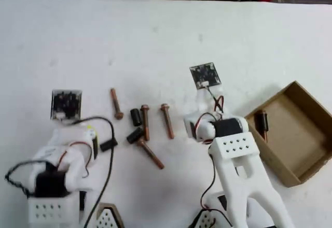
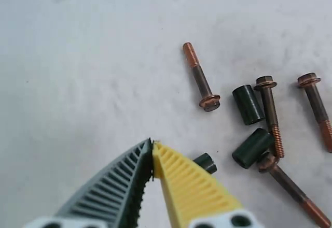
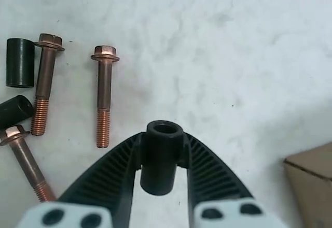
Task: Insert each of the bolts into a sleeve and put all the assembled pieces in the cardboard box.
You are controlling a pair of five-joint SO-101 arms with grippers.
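The white table is carrying all items under inspection. The right arm is standing at the near edge, reaching forward, with its wrist lying between the loose parts and the cardboard box. The left arm is sitting folded low at the near corner on its own side, beside the parts.

The cardboard box is resting open at the right arm's outer side, and one assembled piece is lying inside against its wall.

The right gripper is clamping an upright black sleeve between its fingers, bore facing up. The left gripper is hovering over the table with fingertips pressed together, holding nothing.

Four bolts are lying loose: the outer bolt nearest the left arm, the middle bolt, the inner bolt nearest the right arm, and the slanting bolt closest to the near edge.

Three sleeves are lying free: the first sleeve just beside the middle bolt, the second sleeve touching the slanting bolt's head, and the third sleeve just beside the left gripper.
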